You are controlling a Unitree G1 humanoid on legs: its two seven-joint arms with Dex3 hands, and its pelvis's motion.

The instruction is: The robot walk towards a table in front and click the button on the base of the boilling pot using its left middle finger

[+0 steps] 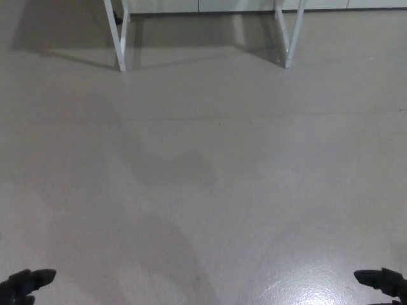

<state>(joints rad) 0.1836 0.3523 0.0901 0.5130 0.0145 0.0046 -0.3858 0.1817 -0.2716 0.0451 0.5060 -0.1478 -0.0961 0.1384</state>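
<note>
Only the white legs of the table show, the left leg (118,35) and the right leg (287,35), at the top of the head view. The tabletop, the boiling pot and its button are out of sight above the picture's edge. A small black part of my left hand (25,284) pokes in at the bottom left corner. A bit of my right hand (383,281) shows at the bottom right corner. Both hang low over the floor, far from the table.
Grey floor (203,178) stretches between me and the table legs, with a glossy patch at the lower right. A pale wall or cabinet base (203,5) runs behind the legs.
</note>
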